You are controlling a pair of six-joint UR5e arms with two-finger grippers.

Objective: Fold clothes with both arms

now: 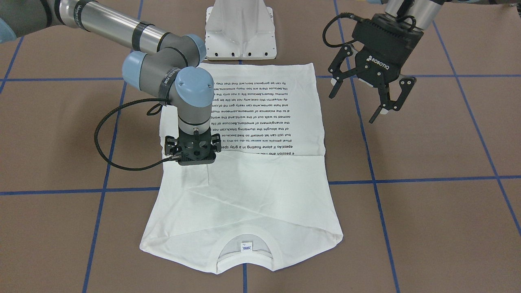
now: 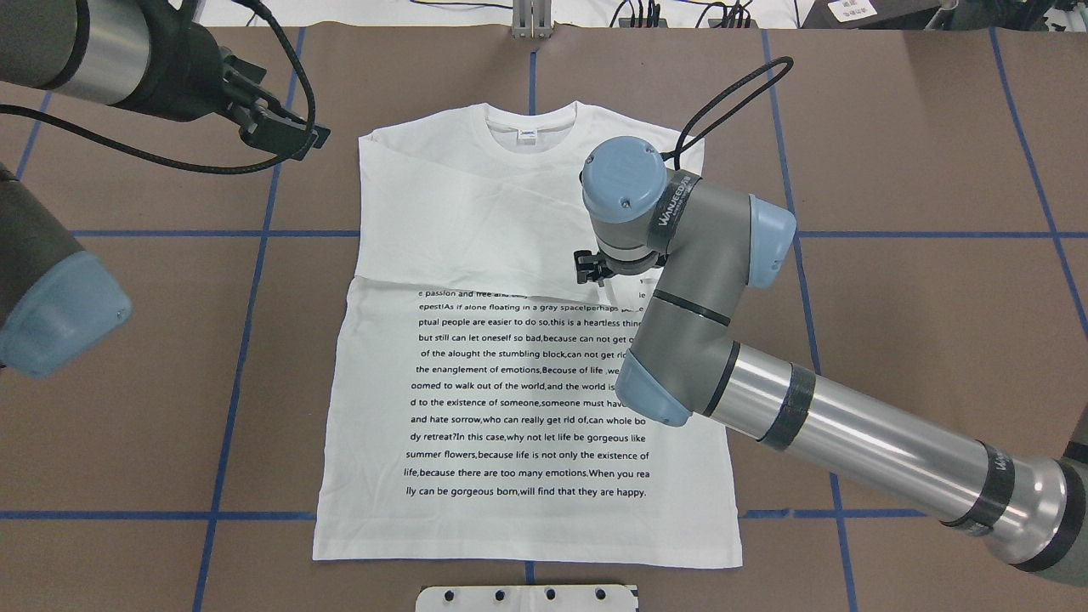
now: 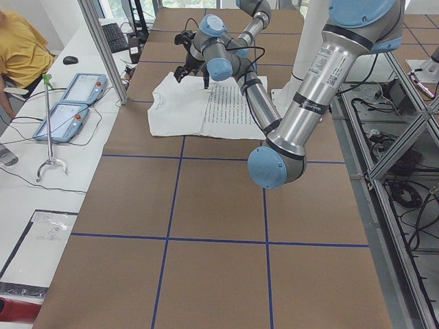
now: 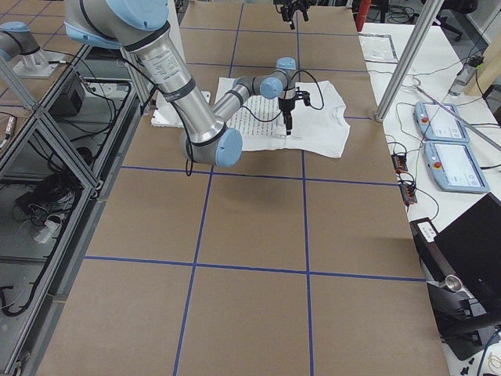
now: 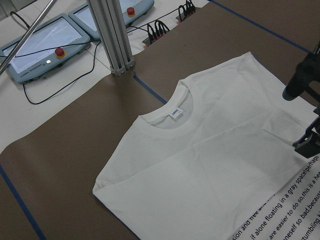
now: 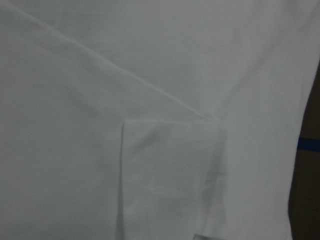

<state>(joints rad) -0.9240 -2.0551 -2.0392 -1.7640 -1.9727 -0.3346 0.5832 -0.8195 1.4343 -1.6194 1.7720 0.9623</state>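
At the left, the left arm [image 2: 93,51] holds the left jaws spread wide and empty above the brown counter [image 2: 935,340], just beside the shirt's shoulder. In the middle the white T-shirt [image 2: 370,425] lies flat on the counter. Its collar [image 2: 529,119] points away from the robot, the printed text [image 2: 527,399] faces up, and one sleeve [image 2: 476,242] is folded across the chest. At the right, the right arm [image 2: 850,433] reaches over it, wrist pointing straight down at the print's upper edge. The right jaws are hidden beneath, so I cannot tell whether they grip.

The near arm [image 4: 176,86] points the right gripper [image 4: 288,128] down at the white T-shirt [image 4: 322,133].
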